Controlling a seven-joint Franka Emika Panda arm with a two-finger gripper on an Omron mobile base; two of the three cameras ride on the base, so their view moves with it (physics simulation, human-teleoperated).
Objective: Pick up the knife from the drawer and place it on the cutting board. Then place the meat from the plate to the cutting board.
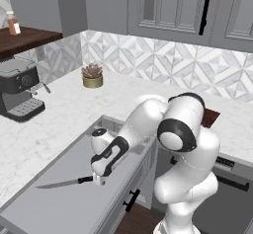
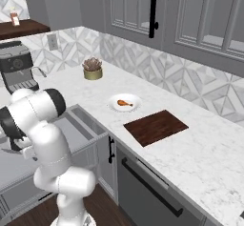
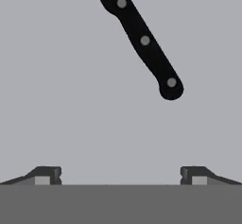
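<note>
A slim knife point(image 3: 143, 39) with a silver-grey blade and a black, three-riveted handle lies flat on the grey floor of the open drawer point(image 1: 74, 198). The claw point(image 3: 120, 175) hovers above its handle end, fingers spread, holding nothing.

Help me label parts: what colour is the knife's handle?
Black with three grey rivets, clearest in the hand view: the knife.

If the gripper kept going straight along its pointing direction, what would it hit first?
Most likely the bare floor of the drawer: the open gripper points down at it, with the knife handle lying ahead of the fingertips, off that line. Depth is unclear.
</note>
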